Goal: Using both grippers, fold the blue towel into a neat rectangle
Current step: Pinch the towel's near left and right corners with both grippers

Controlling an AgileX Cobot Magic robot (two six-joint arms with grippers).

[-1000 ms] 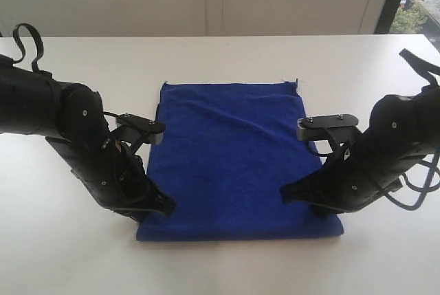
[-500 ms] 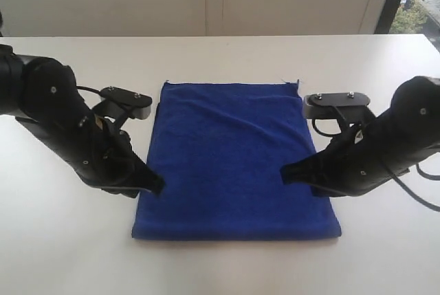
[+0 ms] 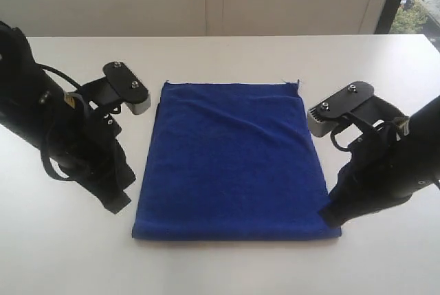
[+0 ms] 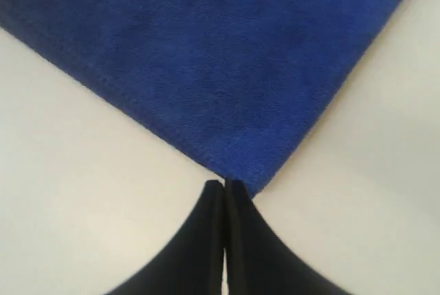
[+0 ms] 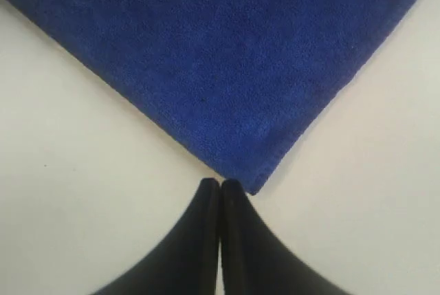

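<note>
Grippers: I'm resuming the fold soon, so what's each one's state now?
Left gripper: closed, empty, tip at a towel corner.
Right gripper: closed, empty, tip at a towel corner.

In the exterior view the slim black left arm is cut off at nine o'clock and the matching right arm at three o'clock. The black jawed right gripper hides a bit of the royal-blue microfibre towel near five o'clock. Both wrist views crop the towel. The left gripper, blurred, does not touch it.
</note>
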